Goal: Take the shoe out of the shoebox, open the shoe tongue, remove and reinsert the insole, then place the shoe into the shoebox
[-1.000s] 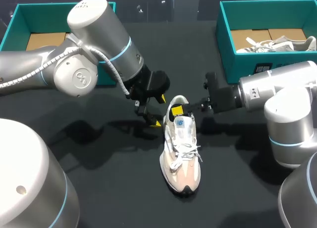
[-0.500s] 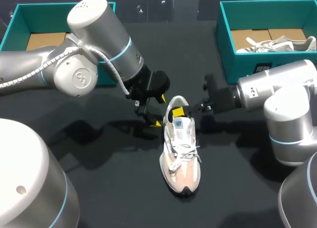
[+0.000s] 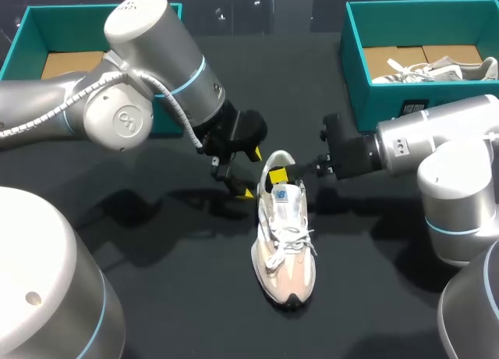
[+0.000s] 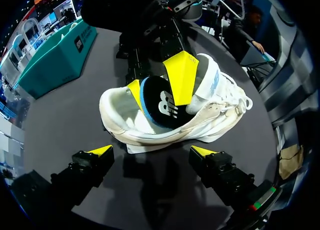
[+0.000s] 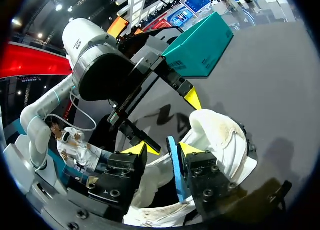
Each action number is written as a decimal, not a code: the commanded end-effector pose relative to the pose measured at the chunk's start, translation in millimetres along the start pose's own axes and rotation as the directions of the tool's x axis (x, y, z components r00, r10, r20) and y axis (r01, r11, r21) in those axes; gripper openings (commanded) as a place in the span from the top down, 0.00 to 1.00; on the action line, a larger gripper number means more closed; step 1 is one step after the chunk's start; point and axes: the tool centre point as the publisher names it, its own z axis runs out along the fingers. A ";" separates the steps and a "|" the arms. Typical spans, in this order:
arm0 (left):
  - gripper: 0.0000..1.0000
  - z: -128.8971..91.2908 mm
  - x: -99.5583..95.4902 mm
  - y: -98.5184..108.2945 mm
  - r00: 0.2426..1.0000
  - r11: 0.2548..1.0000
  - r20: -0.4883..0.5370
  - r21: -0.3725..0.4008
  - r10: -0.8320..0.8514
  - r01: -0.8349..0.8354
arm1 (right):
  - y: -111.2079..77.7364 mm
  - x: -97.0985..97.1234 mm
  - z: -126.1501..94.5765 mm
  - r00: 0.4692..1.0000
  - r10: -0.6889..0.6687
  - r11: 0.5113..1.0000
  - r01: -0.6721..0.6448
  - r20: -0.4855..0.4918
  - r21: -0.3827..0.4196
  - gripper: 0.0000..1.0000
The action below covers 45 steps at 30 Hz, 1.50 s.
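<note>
Shoe (image 3: 285, 242): white and beige, laced, dark at the toe tip. Stands upright on its sole at mid-desk, between the two tools. Long axis runs near to far in the head view, toe toward the robot and heel toward the far edge, slightly off square.

Tongue (image 3: 283, 193): white, carries a small blue tag with print too small to read.

Insole (image 4: 159, 108): dark blue with a white logo. Rises on edge out of the heel opening, lower part inside the shoe.

Right tool (image 5: 164, 150): reaches over the heel from the right. Fingers moderately apart, with the insole edge-on between them, lying against one finger and a gap to the other. No two-sided hold visible.

Left tool (image 4: 151, 151): hangs just beside the heel end on the robot's left. Fingers spread wide, holding nothing.

Desk (image 3: 179, 296): black and matte, crossed by soft shadows of the arms.

Left shoebox (image 3: 23, 39): teal, at the far left, shows a brown cardboard floor.

Right shoebox (image 3: 378, 101): teal, at the far right. Holds a second shoe (image 3: 440, 69), pale grey and white.

Label (image 3: 417, 108): sits on the right shoebox's near wall, too small to read.

Both boxes lie well apart from the shoe.
</note>
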 end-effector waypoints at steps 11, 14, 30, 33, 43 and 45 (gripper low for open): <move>0.00 -28.5 -3.4 14.3 0.999 0.999 0.010 0.010 0.032 -0.032 | 1.8 -8.8 -25.2 0.998 0.039 0.999 -0.040 0.039 0.025 0.60; 0.00 -33.8 -5.5 18.8 0.999 0.999 0.014 0.000 0.043 -0.043 | 1.5 -11.1 -27.6 0.998 0.046 0.999 -0.047 0.041 0.026 0.60; 0.00 -76.9 -20.8 47.3 0.991 0.989 0.004 -0.055 0.135 -0.135 | 1.2 -16.1 -80.0 0.978 0.132 0.990 -0.140 0.164 0.037 0.62; 0.00 -87.2 -22.7 52.8 0.986 0.985 -0.015 -0.055 0.166 -0.166 | 4.2 -14.5 -91.8 0.972 0.139 0.988 -0.150 0.189 0.042 0.63; 0.00 -124.2 -28.6 65.4 0.965 0.964 -0.036 -0.058 0.259 -0.261 | 12.2 -10.5 -125.7 0.925 0.196 0.968 -0.235 0.324 0.085 0.73; 0.00 -130.1 -29.8 68.2 0.960 0.957 -0.037 -0.073 0.278 -0.280 | 15.0 -7.8 -131.2 0.910 0.202 0.963 -0.253 0.361 0.098 0.87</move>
